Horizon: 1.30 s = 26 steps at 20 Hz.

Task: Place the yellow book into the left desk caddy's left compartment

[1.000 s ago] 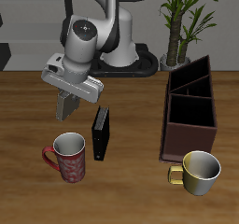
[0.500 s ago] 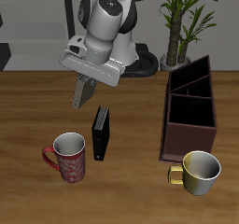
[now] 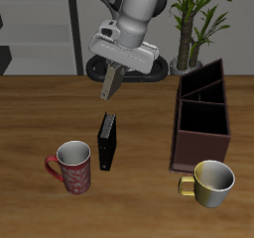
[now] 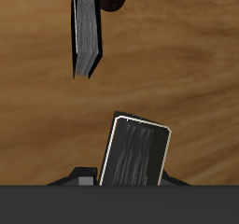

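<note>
My gripper [image 3: 114,73] is shut on the yellow book [image 3: 109,84], a thin pale tan-grey book hanging tilted high above the table. In the wrist view the book [image 4: 136,153] sits between the fingers of my gripper [image 4: 131,177]. The left desk caddy [image 3: 201,133], a long dark maroon box, stands apart from the gripper, across bare table. Its wedge-shaped left compartment [image 3: 211,76] is at the caddy's far end, behind a slanted divider, and looks empty.
A black upright book [image 3: 107,143] stands on the table below the gripper; it also shows in the wrist view [image 4: 86,32]. A red mug [image 3: 72,167] and a yellow mug [image 3: 211,183] stand near the front edge. A potted plant [image 3: 189,29] is behind the caddy.
The gripper has risen with the yellow book and swung toward the back of the table and toward the caddy's side. The black book and both mugs have not moved.
</note>
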Motion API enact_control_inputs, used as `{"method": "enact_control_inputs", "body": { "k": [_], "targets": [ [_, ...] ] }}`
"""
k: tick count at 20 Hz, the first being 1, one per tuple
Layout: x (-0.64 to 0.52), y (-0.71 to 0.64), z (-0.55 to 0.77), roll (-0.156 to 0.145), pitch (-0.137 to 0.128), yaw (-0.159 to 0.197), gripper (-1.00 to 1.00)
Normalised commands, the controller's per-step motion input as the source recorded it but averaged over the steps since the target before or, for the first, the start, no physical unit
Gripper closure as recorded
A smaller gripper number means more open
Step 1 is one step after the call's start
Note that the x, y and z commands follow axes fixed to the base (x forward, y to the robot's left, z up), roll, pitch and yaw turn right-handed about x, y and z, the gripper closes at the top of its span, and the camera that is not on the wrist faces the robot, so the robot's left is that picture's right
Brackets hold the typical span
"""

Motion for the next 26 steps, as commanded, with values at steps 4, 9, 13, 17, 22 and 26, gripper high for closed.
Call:
{"method": "enact_control_inputs", "body": {
  "k": [4, 9, 13, 17, 22, 26],
  "targets": [
    [-0.29, 0.52, 0.31, 0.018, -0.049, 0.002, 1.00],
    [-0.21, 0.35, 0.13, -0.010, 0.000, 0.003, 1.00],
    [-0.16, 0.41, 0.11, 0.025, -0.022, 0.021, 1.00],
    [-0.13, 0.37, -0.01, 0.040, 0.019, -0.001, 1.00],
    [-0.11, 0.32, -0.02, -0.009, -0.012, 0.033, 1.00],
    [-0.22, 0.44, -0.01, -0.004, -0.004, 0.032, 1.00]
  ]
}}
